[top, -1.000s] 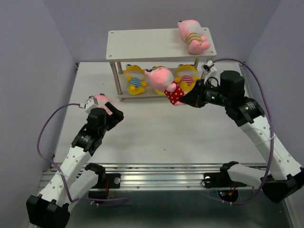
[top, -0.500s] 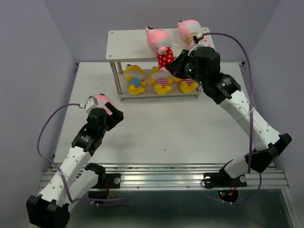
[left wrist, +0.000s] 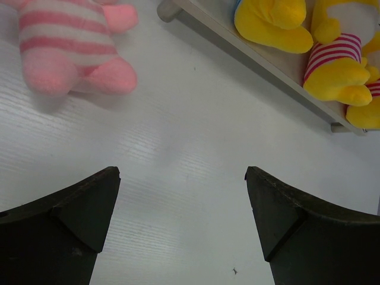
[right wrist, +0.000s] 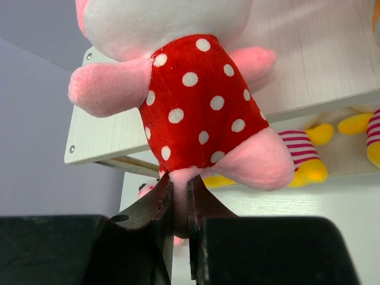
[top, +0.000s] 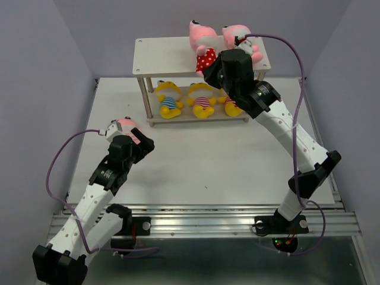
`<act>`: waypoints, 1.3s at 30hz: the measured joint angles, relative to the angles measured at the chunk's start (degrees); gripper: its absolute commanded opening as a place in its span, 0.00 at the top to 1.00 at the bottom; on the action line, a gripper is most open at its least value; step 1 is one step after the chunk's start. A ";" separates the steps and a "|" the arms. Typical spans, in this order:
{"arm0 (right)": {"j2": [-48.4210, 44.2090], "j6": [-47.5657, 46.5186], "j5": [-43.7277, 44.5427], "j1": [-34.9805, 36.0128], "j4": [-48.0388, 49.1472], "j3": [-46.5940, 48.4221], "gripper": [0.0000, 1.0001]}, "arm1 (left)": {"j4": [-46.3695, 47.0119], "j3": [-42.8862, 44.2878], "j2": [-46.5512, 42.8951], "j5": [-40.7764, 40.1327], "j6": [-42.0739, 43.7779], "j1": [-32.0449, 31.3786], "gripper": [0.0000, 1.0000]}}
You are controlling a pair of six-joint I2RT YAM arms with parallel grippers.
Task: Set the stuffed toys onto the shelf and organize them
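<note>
My right gripper [top: 209,70] is shut on one leg of the pink toy in the red polka-dot outfit [top: 203,46], holding it above the top board of the shelf [top: 166,56]; the right wrist view shows its leg pinched between my gripper [right wrist: 180,190] below the dotted body [right wrist: 199,113]. A pink toy [top: 242,40] lies on the top board's right end. Three yellow toys [top: 169,100], [top: 202,101], [top: 233,107] sit on the lower board. A pink striped toy [top: 126,126] lies on the table by my open, empty left gripper [top: 141,142], also in the left wrist view [left wrist: 74,44].
Grey walls close in the white table [top: 208,160] on the left, right and back. The shelf's thin wooden legs [top: 144,101] stand at the far middle. A metal rail [top: 202,221] runs along the near edge by the arm bases.
My right arm has lifted the polka-dot toy from in front of the lower board up over the top board, beside the pink toy there. The left arm has not moved.
</note>
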 measured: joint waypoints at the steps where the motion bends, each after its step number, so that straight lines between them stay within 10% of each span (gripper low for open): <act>1: 0.35 0.11 0.46 0.07 -0.24 0.24 0.93 | 0.00 0.00 0.00 0.00 0.00 0.02 0.01; 39: 6.19 0.52 1.40 0.44 -2.34 8.28 0.33 | 0.48 -0.02 -0.66 0.48 0.02 0.00 0.01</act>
